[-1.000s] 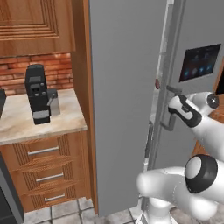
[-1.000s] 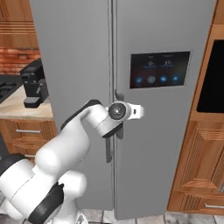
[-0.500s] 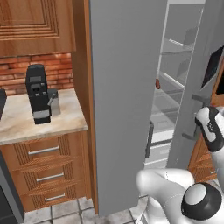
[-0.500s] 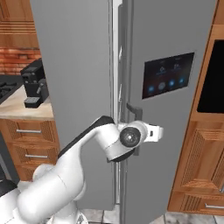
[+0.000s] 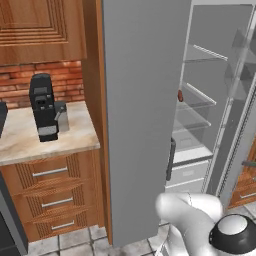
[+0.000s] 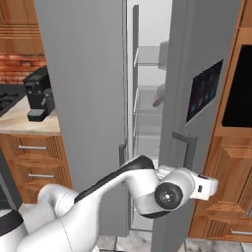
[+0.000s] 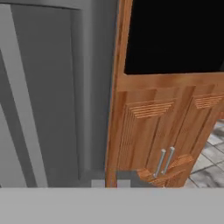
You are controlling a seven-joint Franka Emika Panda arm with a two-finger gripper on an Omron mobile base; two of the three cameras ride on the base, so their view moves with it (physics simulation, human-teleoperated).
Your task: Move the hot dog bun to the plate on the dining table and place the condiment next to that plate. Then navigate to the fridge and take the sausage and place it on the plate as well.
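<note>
Fridge [image 6: 197, 59] with its right door swung ajar, pale shelves exposed; the sausage [image 5: 180, 95] lies on a middle shelf inside. Arm bent low before the opening, gripper [image 6: 209, 186] beside the door's handle [image 6: 184, 143], jaws apart, holding nothing

the fridge [image 6: 93, 98] stands between the kitchen counter [image 5: 30, 142] on its left and a wooden cabinet wall with an oven window [image 6: 238, 83] on its right, its right door [image 6: 204, 93] swung partly open with the display panel [image 6: 203, 91] on that door's front. inside, shelves [image 5: 197, 102] are stacked one above another, and the sausage [image 5: 180, 95] lies on a middle shelf, near its front edge. a coffee machine [image 5: 44, 106] sits on the counter top, above a stack of drawers [image 5: 50, 192], with a brick wall behind it and an upper cabinet [image 5: 40, 30] overhead.
</note>
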